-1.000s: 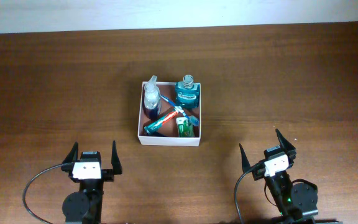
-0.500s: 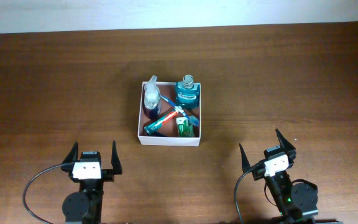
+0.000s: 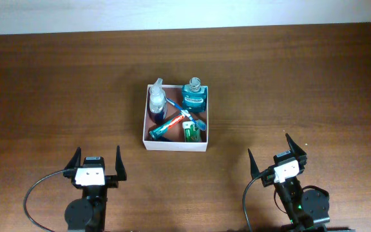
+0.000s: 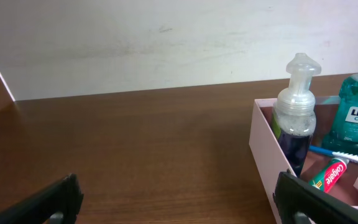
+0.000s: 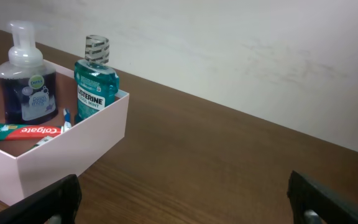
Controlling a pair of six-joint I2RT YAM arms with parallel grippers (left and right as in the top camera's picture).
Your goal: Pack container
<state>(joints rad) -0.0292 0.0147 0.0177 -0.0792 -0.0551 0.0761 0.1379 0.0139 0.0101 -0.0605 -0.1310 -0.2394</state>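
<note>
I've got the left fingers (image 3: 76, 159) and right fingers (image 3: 292, 145) spread wide and empty by the desk's near edge. They're well apart from the container (image 3: 174, 145) mid-desk, which holds the mouthwash (image 3: 194, 96), soap pump (image 3: 156, 103) and toothpaste (image 3: 168, 124), so packing looks finished.

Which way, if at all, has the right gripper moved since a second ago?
No: the right gripper keeps the same offset from the container near wall, overhead.

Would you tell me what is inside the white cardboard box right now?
The box holds a foam pump bottle, a teal mouthwash bottle, a toothpaste tube, a blue toothbrush and a small green pack. Anything beneath them is covered.
</note>
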